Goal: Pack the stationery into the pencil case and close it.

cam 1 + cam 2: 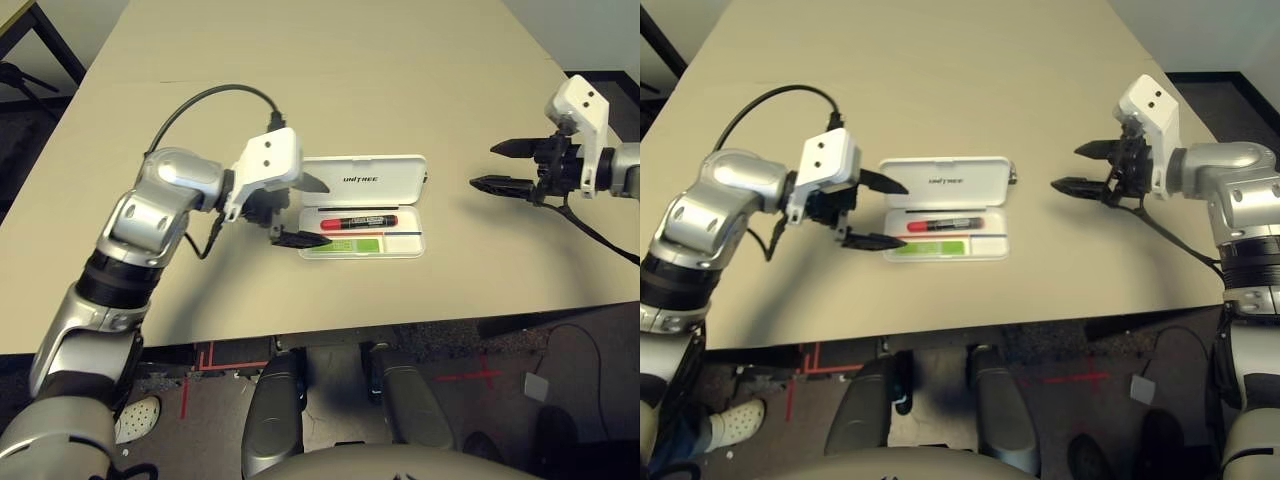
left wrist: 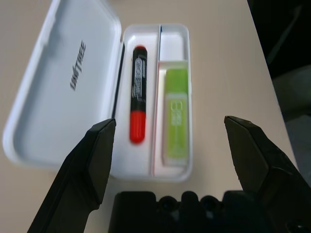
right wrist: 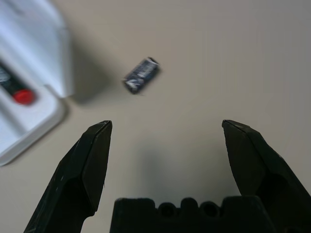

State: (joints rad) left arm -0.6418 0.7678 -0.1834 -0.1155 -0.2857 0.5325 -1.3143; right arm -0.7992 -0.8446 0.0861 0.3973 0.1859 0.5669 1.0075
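Bare table [image 1: 1060,110] surrounds the open pencil case [image 1: 945,208], except for a small dark item beside it; nothing blocks it.

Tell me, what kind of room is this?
Probably a robotics lab or test room: a plain beige table holding just one open pencil case and a small dark item beside it, red tape marks on the floor, and a loose cable on the arm.

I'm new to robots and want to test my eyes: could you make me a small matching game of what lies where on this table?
Things:
1. red marker
2. green stick
3. small metal piece
4. lid

Places or states:
A. on the bare table beside the case
B. folded open, lettering showing
C. in the tray, next to the lid
D. in the tray, farther from the lid

Pairs: 1-C, 2-D, 3-A, 4-B
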